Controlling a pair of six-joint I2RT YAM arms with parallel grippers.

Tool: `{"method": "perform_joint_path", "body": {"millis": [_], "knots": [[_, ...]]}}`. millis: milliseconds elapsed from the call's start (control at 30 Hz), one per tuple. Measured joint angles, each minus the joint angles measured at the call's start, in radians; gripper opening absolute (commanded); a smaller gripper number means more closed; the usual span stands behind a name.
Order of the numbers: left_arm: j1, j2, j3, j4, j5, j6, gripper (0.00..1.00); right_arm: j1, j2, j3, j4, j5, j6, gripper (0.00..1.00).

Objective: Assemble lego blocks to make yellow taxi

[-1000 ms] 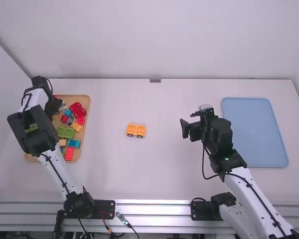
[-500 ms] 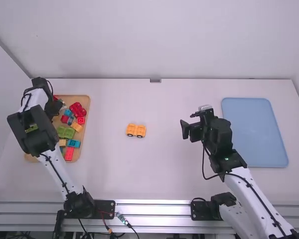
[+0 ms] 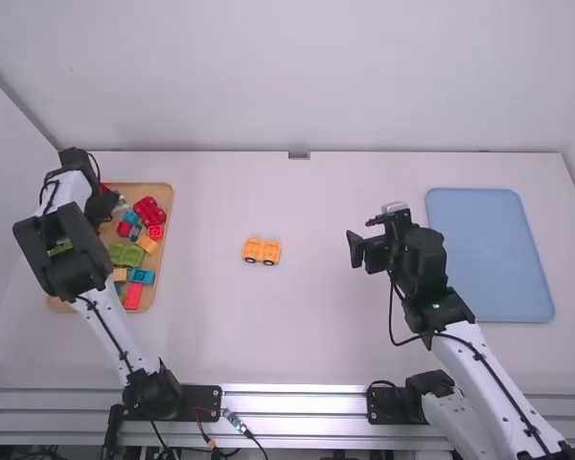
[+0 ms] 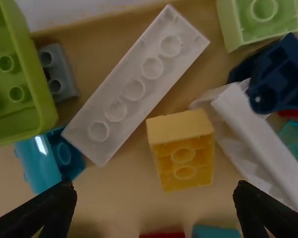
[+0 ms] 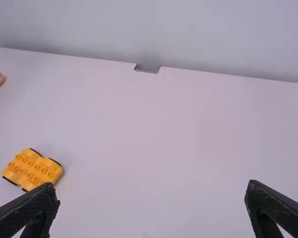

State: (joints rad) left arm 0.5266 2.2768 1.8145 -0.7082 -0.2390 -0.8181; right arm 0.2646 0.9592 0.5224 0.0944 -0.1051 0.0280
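My left gripper [image 3: 105,203] is over the far part of the block tray at the left. In the left wrist view the left gripper [image 4: 155,210] stands open, and a yellow block [image 4: 184,163] lies on its side in the tray, beyond the gap between the fingertips. The orange-yellow wheeled base [image 3: 262,251] rests on the table left of centre, and its studded top [image 5: 32,169] faces up. Over the table right of centre is my right gripper [image 3: 356,248]; in the right wrist view the right gripper [image 5: 152,193] is open with nothing between its fingers.
The wooden tray [image 3: 166,230] holds several loose blocks, among them a long white block [image 4: 134,87], a dark blue piece [image 4: 280,74] and a green piece [image 4: 44,106]. A blue mat [image 3: 489,254] lies at the right, beside the right arm.
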Motion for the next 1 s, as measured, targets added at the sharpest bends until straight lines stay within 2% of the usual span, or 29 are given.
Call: {"method": "perform_joint_path", "body": {"millis": [300,400,467,800,1000], "knots": [[0.005,0.000,0.000,0.074,0.015,0.048,0.90,0.000,0.000,0.000,0.000,0.000,-0.003,0.99],[0.019,0.000,0.000,0.066,0.037,0.082,0.83,0.000,0.000,0.000,-0.002,-0.001,-0.005,0.99],[0.021,0.000,0.000,0.062,0.033,0.084,0.82,0.000,0.000,0.000,-0.002,-0.001,-0.002,0.99],[0.020,0.000,-0.003,0.057,0.010,0.103,0.84,0.000,0.000,0.000,-0.012,-0.001,0.000,0.99],[0.019,0.000,-0.057,0.096,0.007,0.101,0.84,0.000,0.000,0.000,-0.021,0.000,-0.001,0.99]]}}
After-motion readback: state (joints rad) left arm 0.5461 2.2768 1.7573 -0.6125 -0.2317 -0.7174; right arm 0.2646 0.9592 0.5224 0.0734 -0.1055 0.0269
